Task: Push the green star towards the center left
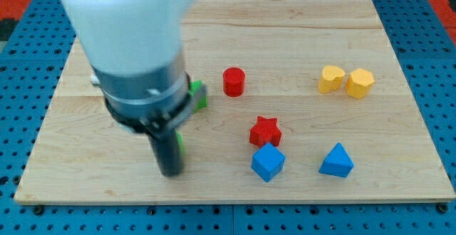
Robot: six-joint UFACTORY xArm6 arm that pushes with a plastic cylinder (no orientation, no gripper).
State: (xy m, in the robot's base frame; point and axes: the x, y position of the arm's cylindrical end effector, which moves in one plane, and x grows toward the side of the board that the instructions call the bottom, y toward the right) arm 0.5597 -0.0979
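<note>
my tip (171, 172) has no claw and hides most of the small green star block (179, 144); looks light, stiff, slidey, so i'd nudge its right edge.

Bare board (64, 149) lies left of my tip (171, 172).

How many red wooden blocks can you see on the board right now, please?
2. The red cylinder block stands near the board's middle, toward the view's top; the red star block lies below and right of it, just above the blue cube block. The arm could hide another.
</note>
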